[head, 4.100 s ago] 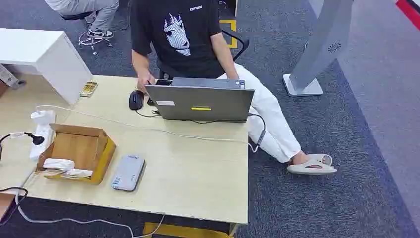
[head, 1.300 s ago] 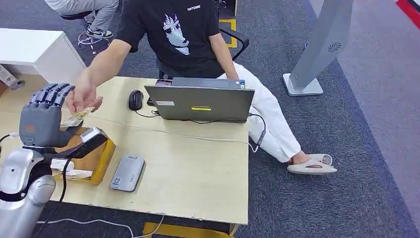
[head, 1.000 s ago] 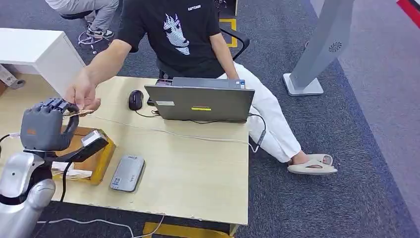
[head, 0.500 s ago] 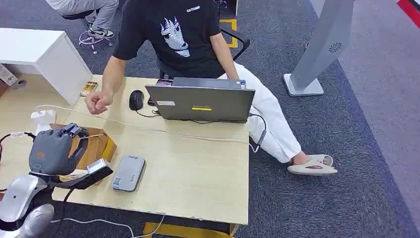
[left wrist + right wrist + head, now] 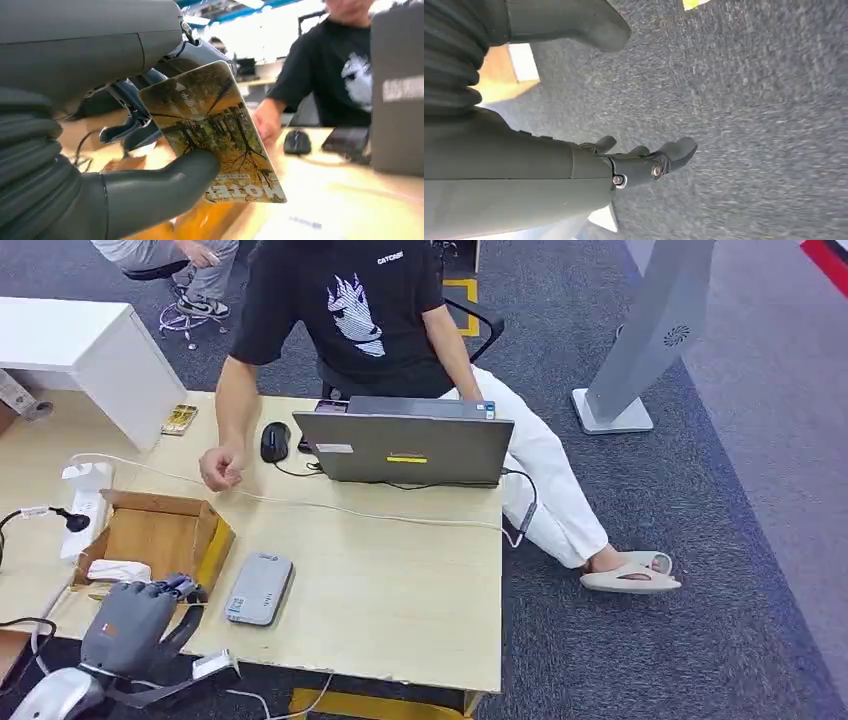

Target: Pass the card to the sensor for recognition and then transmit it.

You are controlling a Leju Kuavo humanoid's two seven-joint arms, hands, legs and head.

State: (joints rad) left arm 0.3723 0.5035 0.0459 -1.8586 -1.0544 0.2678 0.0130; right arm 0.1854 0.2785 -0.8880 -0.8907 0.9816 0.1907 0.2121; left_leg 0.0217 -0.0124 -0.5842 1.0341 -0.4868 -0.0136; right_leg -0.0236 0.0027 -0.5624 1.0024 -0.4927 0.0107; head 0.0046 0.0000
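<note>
Left wrist view: my left hand (image 5: 125,165) holds the card (image 5: 212,135), thumb pressed on its face and dark fingers (image 5: 132,135) closed behind it. From the head view, that hand (image 5: 130,618) hovers at the near table (image 5: 400,590) edge, just beside the grey sensor (image 5: 258,587). My right hand (image 5: 644,162) hangs over carpet, fingers loosely apart, empty. I judge the scanning step is at hand: next I must bring the card flat over the sensor.
</note>
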